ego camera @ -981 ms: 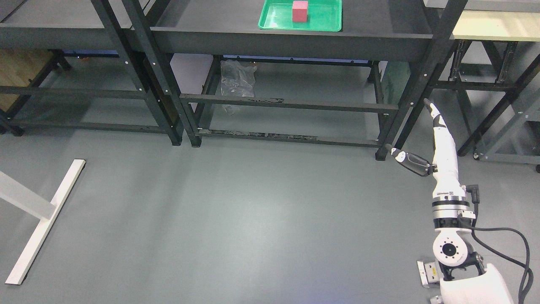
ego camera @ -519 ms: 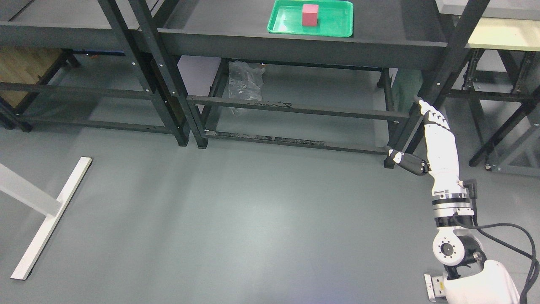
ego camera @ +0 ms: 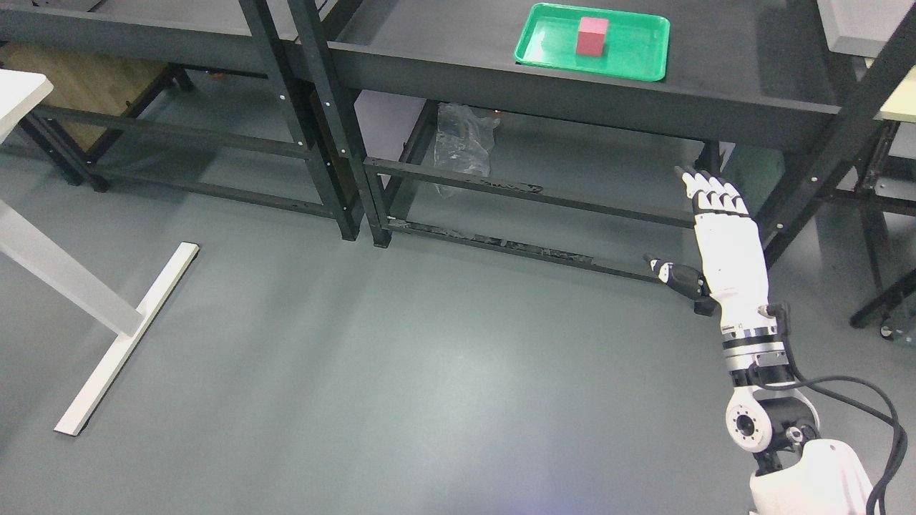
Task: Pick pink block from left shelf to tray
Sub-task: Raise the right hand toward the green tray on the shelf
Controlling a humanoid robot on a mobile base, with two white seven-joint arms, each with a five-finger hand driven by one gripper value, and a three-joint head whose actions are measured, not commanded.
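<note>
A pink block stands upright inside a green tray on the dark shelf top at the upper right of the head view. My right hand is raised in front of the shelf's lower frame, well below and right of the tray. Its fingers are stretched out straight, the thumb pokes out to the left, and it holds nothing. My left arm does not show.
A second dark shelf frame stands at the left. A crumpled clear plastic bag lies under the middle shelf. A white table leg and foot cross the grey floor at the left. Another rack is at the right edge.
The camera has swung, so the shelf and tray have shifted right and down in the picture. My right hand has turned, now showing its back with the fingers side by side.
</note>
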